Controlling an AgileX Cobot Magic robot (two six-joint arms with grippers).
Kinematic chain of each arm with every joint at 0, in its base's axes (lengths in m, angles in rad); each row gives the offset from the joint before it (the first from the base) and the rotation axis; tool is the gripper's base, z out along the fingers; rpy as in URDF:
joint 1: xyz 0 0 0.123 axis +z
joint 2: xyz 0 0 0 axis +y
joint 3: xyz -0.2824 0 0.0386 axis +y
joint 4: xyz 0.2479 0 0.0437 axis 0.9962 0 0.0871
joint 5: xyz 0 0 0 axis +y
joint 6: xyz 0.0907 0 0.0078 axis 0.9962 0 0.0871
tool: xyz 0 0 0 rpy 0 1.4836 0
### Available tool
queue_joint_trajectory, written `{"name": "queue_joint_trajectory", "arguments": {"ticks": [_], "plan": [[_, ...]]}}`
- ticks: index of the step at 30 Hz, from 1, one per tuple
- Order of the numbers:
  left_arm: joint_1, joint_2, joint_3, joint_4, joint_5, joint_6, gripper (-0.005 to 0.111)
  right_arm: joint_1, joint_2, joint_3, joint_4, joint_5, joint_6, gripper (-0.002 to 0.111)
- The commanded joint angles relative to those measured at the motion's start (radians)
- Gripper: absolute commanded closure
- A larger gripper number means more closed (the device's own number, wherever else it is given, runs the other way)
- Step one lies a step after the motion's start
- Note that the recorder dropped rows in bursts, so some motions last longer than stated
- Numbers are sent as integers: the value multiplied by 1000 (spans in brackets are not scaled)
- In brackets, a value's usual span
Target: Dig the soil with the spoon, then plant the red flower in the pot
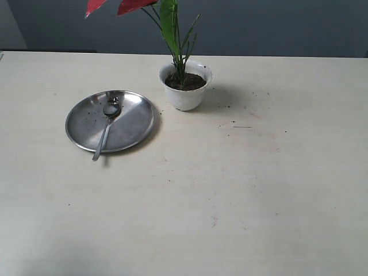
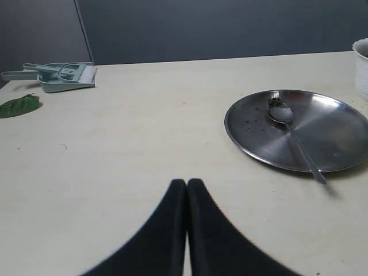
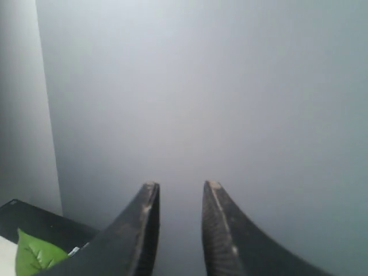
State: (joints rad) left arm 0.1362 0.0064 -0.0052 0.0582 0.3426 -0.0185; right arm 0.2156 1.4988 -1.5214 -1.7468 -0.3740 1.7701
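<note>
The white pot [image 1: 185, 86] stands at the back middle of the table, filled with dark soil [image 1: 185, 81]. The red flower [image 1: 126, 6] stands planted in it, its green stem and leaf [image 1: 170, 26] rising out of frame. The spoon [image 1: 106, 127] lies on the round steel plate [image 1: 138, 118], bowl up with soil crumbs on it; it also shows as spoon [image 2: 292, 133] in the left wrist view, beside the pot's edge [image 2: 362, 66]. My left gripper [image 2: 187, 184] is shut and empty, well above bare table short of the plate. My right gripper [image 3: 181, 187] is open, empty, facing a grey wall.
A green dustpan with brush [image 2: 60, 76] and a loose green leaf [image 2: 18, 106] lie at the far side of the table in the left wrist view. Soil crumbs [image 1: 241, 123] are scattered right of the pot. Another green leaf [image 3: 34, 256] shows below the right gripper.
</note>
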Motion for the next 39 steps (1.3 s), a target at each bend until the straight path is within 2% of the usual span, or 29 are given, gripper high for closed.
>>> {"name": "queue_joint_trajectory", "arguments": {"ticks": [1, 3, 11, 13, 23, 31, 39], "plan": [[0, -6, 5, 6, -6, -1, 106, -5, -8, 4, 2, 88, 1, 103], [0, -6, 5, 6, -6, -1, 106, -5, -11, 4, 2, 91, 1, 109], [0, -6, 5, 6, -6, -1, 106, -5, -16, 4, 2, 82, 9, 109], [0, -6, 5, 6, -6, -1, 106, -5, -17, 4, 2, 52, 138, 109], [0, -6, 5, 6, -6, -1, 106, -5, -17, 4, 2, 55, 135, 109], [0, -6, 5, 6, -6, -1, 106, -5, -17, 57, 2, 403, -51, 109], [0, -6, 5, 6, -6, -1, 106, -5, -19, 228, 2, 549, -75, 109]]}}
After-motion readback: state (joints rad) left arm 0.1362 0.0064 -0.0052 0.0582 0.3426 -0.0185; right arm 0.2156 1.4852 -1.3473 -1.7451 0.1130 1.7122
